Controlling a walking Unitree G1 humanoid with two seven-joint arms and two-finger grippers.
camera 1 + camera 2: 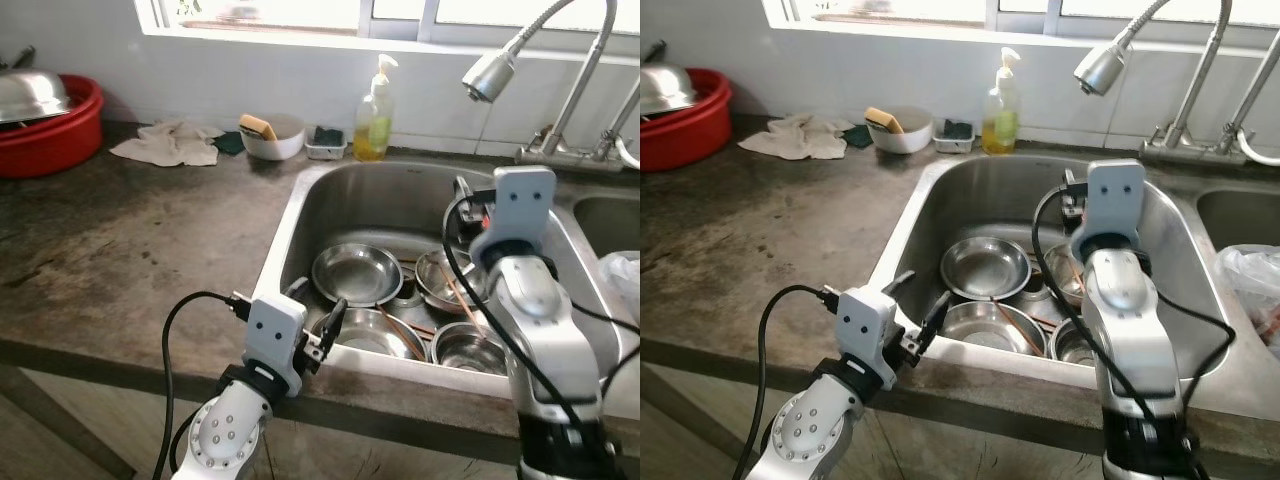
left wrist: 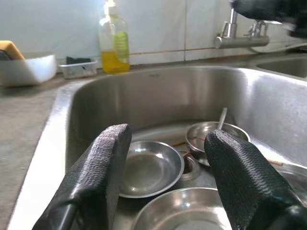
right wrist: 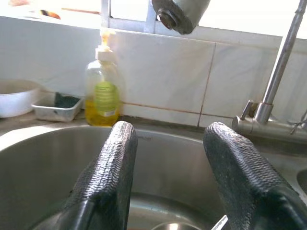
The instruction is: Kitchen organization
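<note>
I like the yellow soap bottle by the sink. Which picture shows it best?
The right wrist view: the soap bottle looks big and sharp there, with its pump, green label and yellow soap. The left wrist view shows it smaller, its pump top cut off. Both eye views show it whole but small, standing behind the sink.

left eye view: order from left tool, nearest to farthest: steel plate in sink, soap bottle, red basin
1. Steel plate, on the sink floor just ahead of the left tool.
2. Soap bottle, on the ledge behind the sink.
3. Red basin, at the counter's far left corner.
</note>
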